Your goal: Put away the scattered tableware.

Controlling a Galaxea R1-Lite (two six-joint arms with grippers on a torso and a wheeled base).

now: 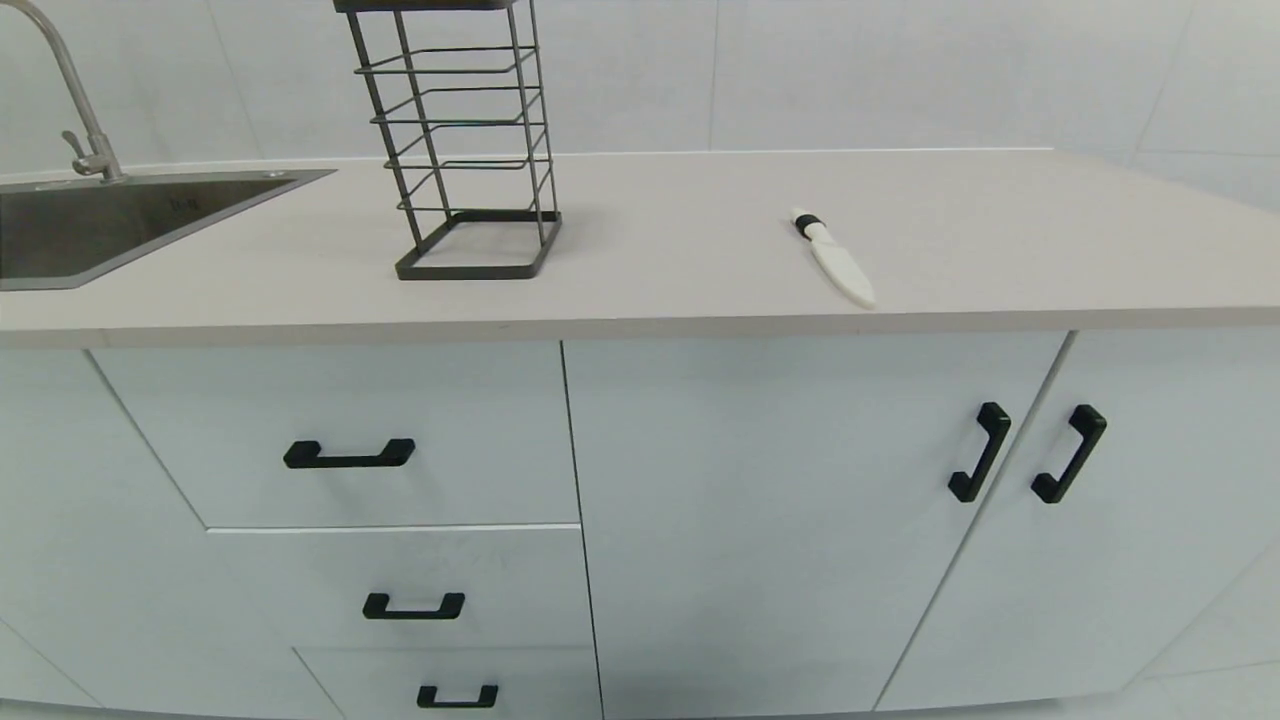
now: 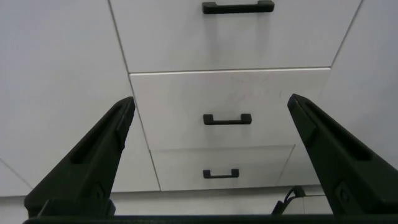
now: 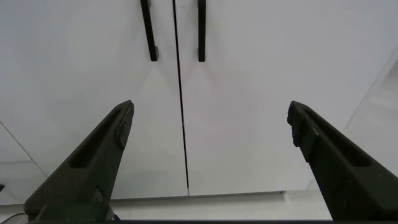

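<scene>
A white knife [image 1: 835, 258] with a black band near its handle lies flat on the counter [image 1: 680, 260], right of centre and close to the front edge. A dark wire rack [image 1: 465, 150] stands upright on the counter left of centre. My left gripper [image 2: 211, 109] is open, low down, facing the stacked drawer fronts [image 2: 230, 106]. My right gripper [image 3: 211, 112] is open too, low down in front of the double cabinet doors [image 3: 180, 93]. Nothing sits between either pair of fingers.
A steel sink [image 1: 90, 225] with a tap [image 1: 80, 110] is set into the counter's far left. Below the counter are drawers with black handles [image 1: 348, 455] and, to the right, two cabinet doors with vertical handles [image 1: 980, 452]. A tiled wall backs the counter.
</scene>
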